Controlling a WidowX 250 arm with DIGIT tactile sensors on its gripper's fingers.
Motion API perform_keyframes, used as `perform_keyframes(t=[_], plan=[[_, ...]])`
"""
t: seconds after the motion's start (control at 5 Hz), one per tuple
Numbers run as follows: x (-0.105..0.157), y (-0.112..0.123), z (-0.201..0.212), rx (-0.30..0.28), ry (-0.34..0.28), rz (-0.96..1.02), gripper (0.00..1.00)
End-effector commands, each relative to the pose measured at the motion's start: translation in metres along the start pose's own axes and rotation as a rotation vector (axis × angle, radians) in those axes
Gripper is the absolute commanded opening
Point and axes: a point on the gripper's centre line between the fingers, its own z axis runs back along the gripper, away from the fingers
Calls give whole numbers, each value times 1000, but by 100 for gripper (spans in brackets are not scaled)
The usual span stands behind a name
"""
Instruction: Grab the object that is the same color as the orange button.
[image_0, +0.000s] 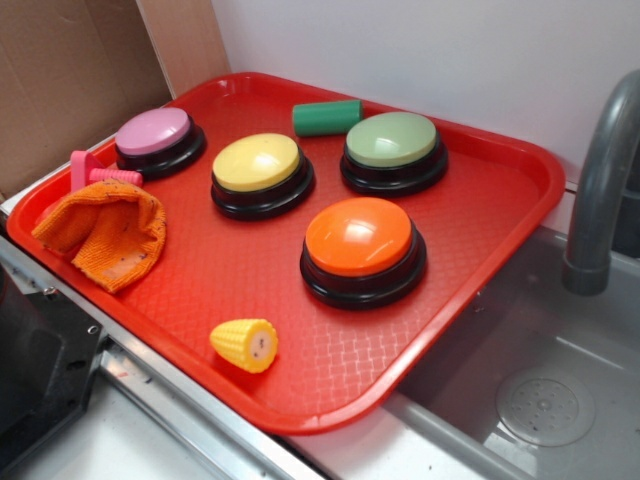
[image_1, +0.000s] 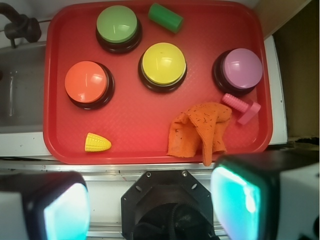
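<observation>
The object, a crumpled orange knitted cloth with dark specks, lies at the left front corner of the red tray. In the wrist view the cloth sits near the tray's lower edge, right of centre. The orange button, a glossy dome on a black base, stands mid-tray; the wrist view shows the orange button at left. My gripper is open and high above the tray's near edge, short of the cloth. Its fingers stand wide apart with nothing between. The exterior view does not show the gripper.
On the tray also stand a yellow button, a green button and a pink button. A green cylinder, a pink toy bolt and yellow toy corn lie there. A grey faucet and sink are right.
</observation>
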Motion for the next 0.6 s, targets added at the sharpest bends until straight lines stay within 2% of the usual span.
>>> perform_keyframes(t=[0.0, 0.2, 0.4], plan=[[0, 0, 0, 0, 0, 0, 100], [9, 17, -22, 31, -20, 36, 100], [17, 38, -49, 97, -12, 111, 100]])
